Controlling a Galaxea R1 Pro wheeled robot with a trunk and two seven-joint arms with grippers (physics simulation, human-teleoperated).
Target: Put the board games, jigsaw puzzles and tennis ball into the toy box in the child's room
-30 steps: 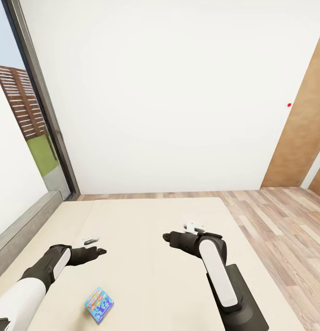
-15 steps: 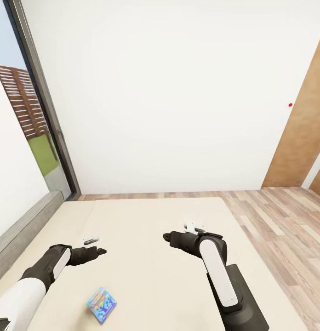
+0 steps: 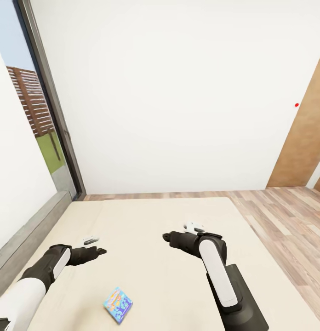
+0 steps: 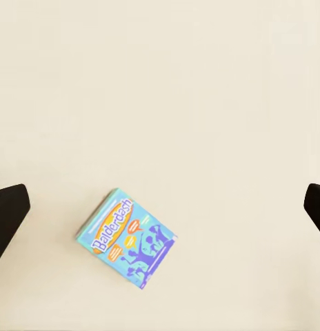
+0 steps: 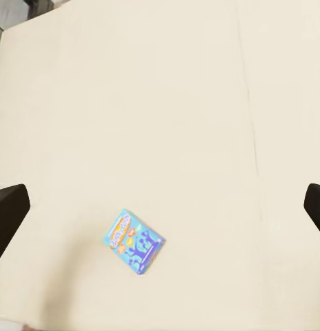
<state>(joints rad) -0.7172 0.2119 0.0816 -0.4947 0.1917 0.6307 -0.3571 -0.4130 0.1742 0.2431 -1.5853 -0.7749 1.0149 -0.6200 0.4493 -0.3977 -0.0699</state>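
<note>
You are at the bed (image 3: 146, 230) with one board game in reach: the small blue game box (image 3: 118, 305) lies flat on the beige mattress, near you and a little left of centre, just nearer than your left hand (image 3: 96, 245) and well left of your right hand (image 3: 179, 234). Both hands hang over the mattress holding nothing, and each wrist view shows dark fingertips far apart at its edges, so both are wide open. Use the left hand, which is closer: bring it back over the box, turn the wrist so the fingers straddle the narrower side, and press down lightly, since the mattress will likely give and the box is thin. Squaring the box up in the left wrist view (image 4: 127, 238) before lowering should keep a finger from landing on the lid. The box sits close to the head view's near edge, and its thickness is hard to judge. Beyond the mattress you can see wood floor (image 3: 288, 220) and white wall.
</note>
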